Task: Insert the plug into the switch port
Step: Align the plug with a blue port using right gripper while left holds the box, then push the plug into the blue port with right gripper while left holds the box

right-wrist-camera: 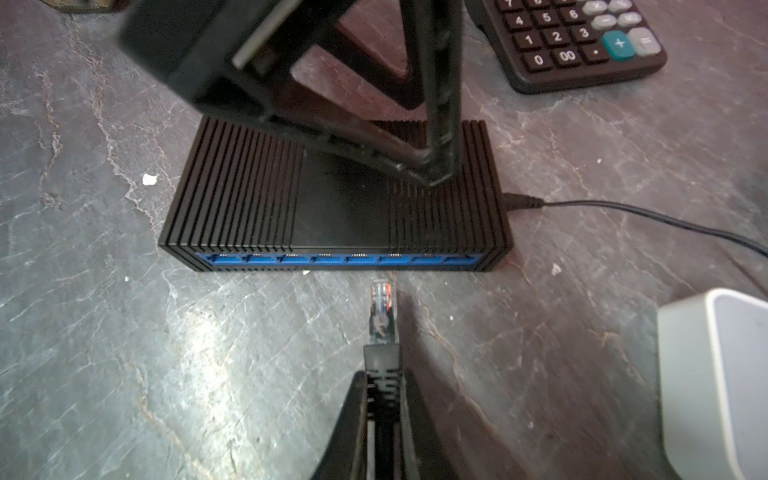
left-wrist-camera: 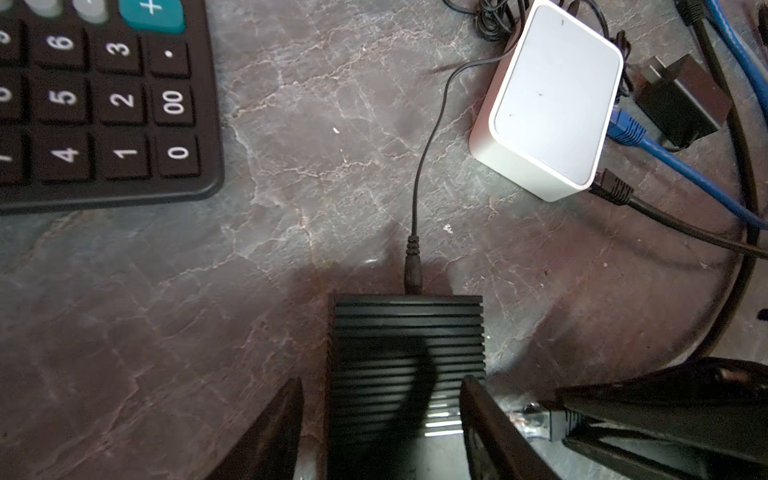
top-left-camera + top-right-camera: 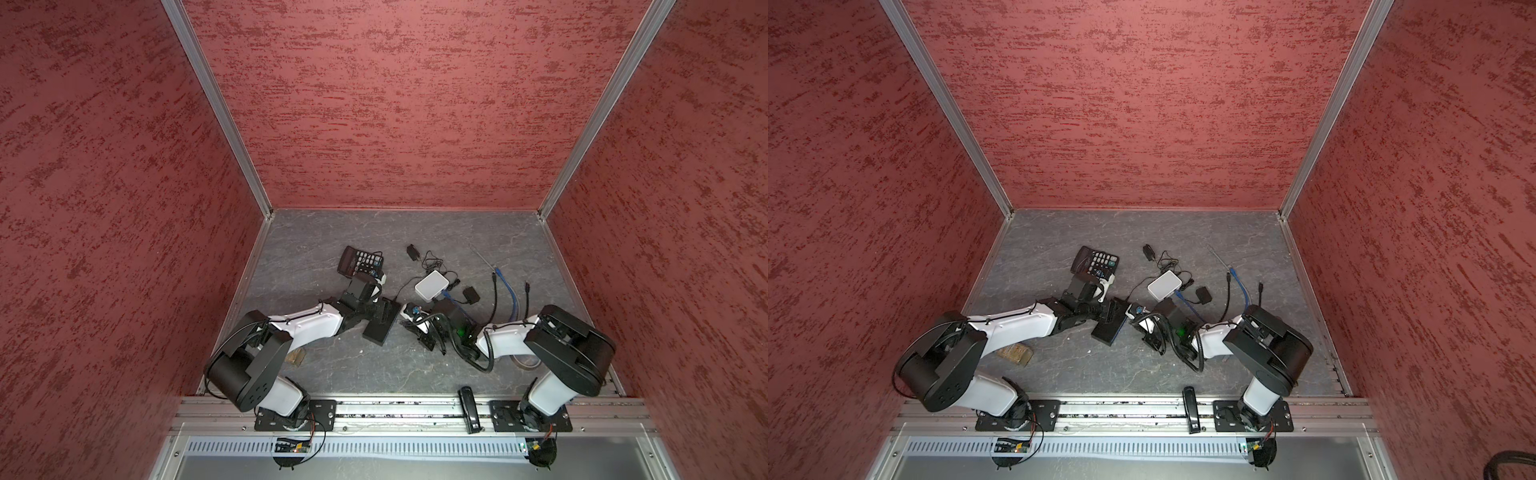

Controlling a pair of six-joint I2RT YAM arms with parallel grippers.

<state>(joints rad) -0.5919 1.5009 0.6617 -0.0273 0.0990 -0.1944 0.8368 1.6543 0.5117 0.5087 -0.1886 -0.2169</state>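
The switch, a black ribbed box, is seen lying flat on the table, near the middle in both top views. Its row of blue ports is turned toward the right arm. The left end effector is held spread astride the switch. A gap is seen between one finger and the switch's side, and whether the other finger touches cannot be told. The plug, clear and on a black cable, is pinched at its black boot by the right end effector. Its tip is pointed at the ports and kept just short of them, not touching. A thin power cable is plugged into the switch's end. A calculator and a white box are seen nearby.
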